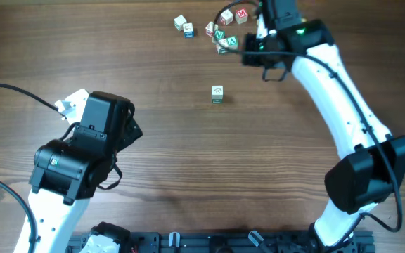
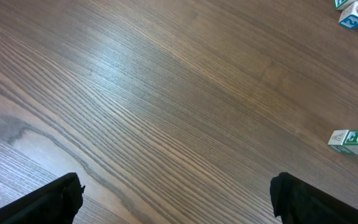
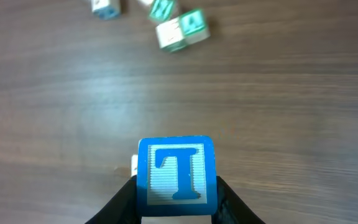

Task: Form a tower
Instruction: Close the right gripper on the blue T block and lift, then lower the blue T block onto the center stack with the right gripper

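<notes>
Right claw [image 3: 176, 202] clenched on blue T cube [image 3: 176, 171], plain at its wrist, hidden overhead; left claw [image 2: 176, 191] released.

t cube [image 3: 176, 177]: white, blue letter and edges; lone cube [image 1: 217, 94]: pale, green marks; table [image 1: 174, 140]: brown woodgrain

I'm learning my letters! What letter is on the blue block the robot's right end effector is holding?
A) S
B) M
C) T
C: the right wrist view shows a big blue T on the face of the block pinched in the right end effector.
</notes>
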Motion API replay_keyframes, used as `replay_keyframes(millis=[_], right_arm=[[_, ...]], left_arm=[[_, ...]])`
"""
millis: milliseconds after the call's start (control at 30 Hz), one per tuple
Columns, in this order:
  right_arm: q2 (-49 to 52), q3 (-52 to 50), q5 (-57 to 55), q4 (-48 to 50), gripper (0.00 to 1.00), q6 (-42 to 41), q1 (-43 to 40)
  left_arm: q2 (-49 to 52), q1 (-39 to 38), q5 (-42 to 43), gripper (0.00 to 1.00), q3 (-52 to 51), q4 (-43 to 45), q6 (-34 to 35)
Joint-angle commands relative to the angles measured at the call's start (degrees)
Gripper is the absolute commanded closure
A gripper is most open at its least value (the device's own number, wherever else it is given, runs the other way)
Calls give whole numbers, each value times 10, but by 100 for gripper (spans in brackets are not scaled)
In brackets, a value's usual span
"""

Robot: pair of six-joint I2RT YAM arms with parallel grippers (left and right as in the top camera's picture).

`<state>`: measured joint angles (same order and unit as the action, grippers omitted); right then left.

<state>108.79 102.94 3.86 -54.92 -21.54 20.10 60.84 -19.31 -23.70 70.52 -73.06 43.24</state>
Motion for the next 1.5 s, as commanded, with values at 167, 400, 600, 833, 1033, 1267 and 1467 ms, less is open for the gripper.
replay_keyframes(millis=[167,400,600,833,1033,1267,1467], right_arm=[[-3,-91,-15,85,70,50,62],[-2,-149,-19,148,70,50,72],[-2,-169,-32,178,72,36,89],[-3,-169,-135,191,73,-40,131],[-7,-169,-137,188,73,-83,146],[-18,-169,-138,187,74,-101,146],[-14,-172,-146,191,73,-101,146]], left_arm=[[-1,6,3,0,-5,2,9],[-1,6,3,0,-5,2,9],[-1,6,3,0,-5,2,9],[-1,6,3,0,-5,2,9],[-1,6,3,0,-5,2,9],[-1,6,3,0,-5,2,9],[-1,6,3,0,-5,2,9]])
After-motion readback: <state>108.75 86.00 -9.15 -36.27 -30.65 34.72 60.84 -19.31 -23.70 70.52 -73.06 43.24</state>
